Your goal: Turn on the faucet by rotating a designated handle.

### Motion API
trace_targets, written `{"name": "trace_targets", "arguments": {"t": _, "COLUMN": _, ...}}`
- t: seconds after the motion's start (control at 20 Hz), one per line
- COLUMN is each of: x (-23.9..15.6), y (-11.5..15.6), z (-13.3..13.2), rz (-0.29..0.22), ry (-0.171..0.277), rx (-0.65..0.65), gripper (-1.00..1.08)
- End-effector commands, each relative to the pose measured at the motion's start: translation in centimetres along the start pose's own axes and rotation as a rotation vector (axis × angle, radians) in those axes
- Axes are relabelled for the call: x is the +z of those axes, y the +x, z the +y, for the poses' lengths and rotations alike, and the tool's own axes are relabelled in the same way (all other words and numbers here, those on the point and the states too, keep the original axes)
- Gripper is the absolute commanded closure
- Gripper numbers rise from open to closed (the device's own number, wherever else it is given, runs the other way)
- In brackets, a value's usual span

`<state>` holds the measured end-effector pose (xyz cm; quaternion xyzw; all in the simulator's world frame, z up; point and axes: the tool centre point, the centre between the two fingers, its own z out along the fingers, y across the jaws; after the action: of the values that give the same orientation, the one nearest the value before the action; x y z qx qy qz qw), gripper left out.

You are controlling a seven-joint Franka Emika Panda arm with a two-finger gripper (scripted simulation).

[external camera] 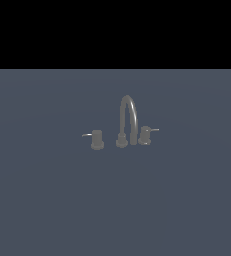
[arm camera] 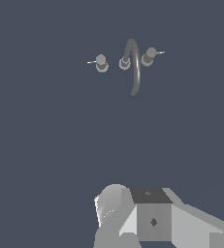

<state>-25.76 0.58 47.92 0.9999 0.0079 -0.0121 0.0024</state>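
Faucet untouched, end effector well short of the handle.

Exterior view: faucet mid-floor; handle just beside the spout on the exterior view's right, twin handle farther off on the left; no arm visible. Wrist view: same set far ahead; end effector only partly shown, opening impossible to tell. Likely risks: picking the twin by mistake, or slipping off the thin lever.

Slate-blue floor, faucet (three-piece) standing
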Motion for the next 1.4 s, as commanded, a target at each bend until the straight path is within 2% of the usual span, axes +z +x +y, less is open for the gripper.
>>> {"name": "trace_targets", "arguments": {"t": 0.0, "x": 0.0, "y": 0.0, "z": 0.0, "rz": 0.0, "ry": 0.0, "rx": 0.0, "gripper": 1.08}}
{"name": "trace_targets", "arguments": {"t": 0.45, "x": -0.9, "y": 0.8, "z": 0.5, "rz": 0.018, "ry": -0.016, "rx": 0.006, "gripper": 1.08}}
{"name": "trace_targets", "arguments": {"t": 0.8, "x": -0.8, "y": 1.2, "z": 0.6, "rz": 0.017, "ry": -0.011, "rx": 0.017, "gripper": 1.08}}
{"name": "trace_targets", "arguments": {"t": 1.1, "x": -0.4, "y": 3.1, "z": 0.7, "rz": 0.017, "ry": 0.007, "rx": 0.063, "gripper": 1.08}}
{"name": "trace_targets", "arguments": {"t": 1.35, "x": 0.3, "y": 5.7, "z": 1.0, "rz": 0.015, "ry": 0.03, "rx": 0.129, "gripper": 1.08}}
